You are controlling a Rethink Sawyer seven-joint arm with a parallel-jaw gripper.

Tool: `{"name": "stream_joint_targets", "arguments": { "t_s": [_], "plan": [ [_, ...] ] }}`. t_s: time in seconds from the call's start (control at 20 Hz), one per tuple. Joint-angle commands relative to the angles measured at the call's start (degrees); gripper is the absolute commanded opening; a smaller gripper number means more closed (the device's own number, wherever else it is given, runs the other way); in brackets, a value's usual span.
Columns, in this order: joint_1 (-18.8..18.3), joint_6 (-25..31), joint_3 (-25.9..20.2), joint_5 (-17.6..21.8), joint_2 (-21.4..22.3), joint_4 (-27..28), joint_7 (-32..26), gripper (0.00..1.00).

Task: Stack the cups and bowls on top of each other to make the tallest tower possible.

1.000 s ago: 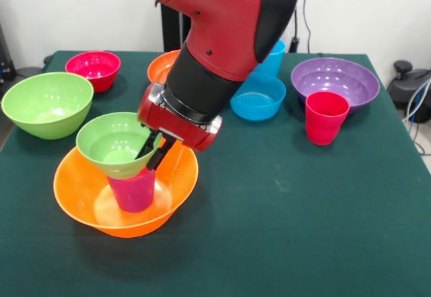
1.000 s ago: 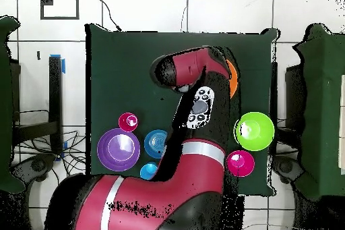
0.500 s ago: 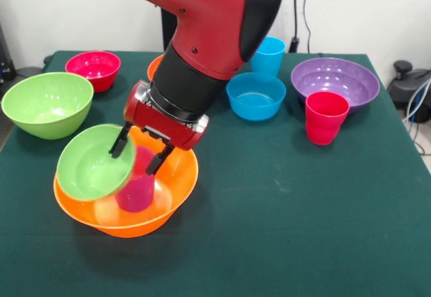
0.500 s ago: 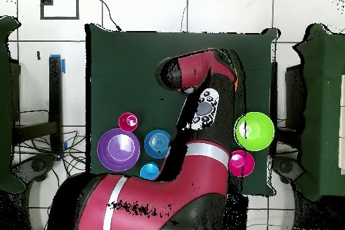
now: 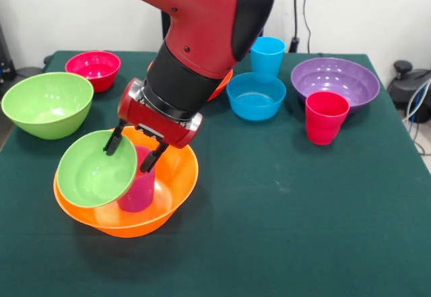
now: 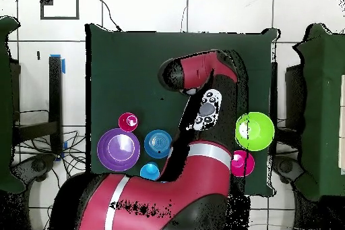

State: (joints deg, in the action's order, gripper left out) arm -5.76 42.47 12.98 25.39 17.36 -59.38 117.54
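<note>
The gripper (image 5: pixel 133 154) hung with its jaws spread and empty above the big orange bowl (image 5: pixel 172 189). Inside that bowl the small green bowl (image 5: pixel 94 170) leaned tilted against the magenta cup (image 5: pixel 138 190), not seated on it. The stacking step looked failed; the next move would call for regrasping and levelling the green bowl.

Green-cloth table (image 5: pixel 283 229): bowls (image 5: pixel 256 96) and cups (image 5: pixel 326 117) spread across it, big orange bowl (image 5: pixel 172 182) nearest camera
</note>
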Motion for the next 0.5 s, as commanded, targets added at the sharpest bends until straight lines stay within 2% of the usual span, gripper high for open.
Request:
{"name": "stream_joint_targets", "arguments": {
  "t_s": [0.05,0.4,0.45,0.5],
  "plan": [
    [-0.19,1.97,-4.17,0.88,-2.63,-3.51,-2.61,1.00],
    [0.09,0.97,-4.33,1.49,-2.75,-2.81,-3.18,1.00],
    [0.05,1.92,-4.20,0.91,-2.76,-3.02,-2.46,0.00],
    [0.05,2.19,-4.16,0.69,-2.78,-3.07,-2.11,0.00]
  ]
}}
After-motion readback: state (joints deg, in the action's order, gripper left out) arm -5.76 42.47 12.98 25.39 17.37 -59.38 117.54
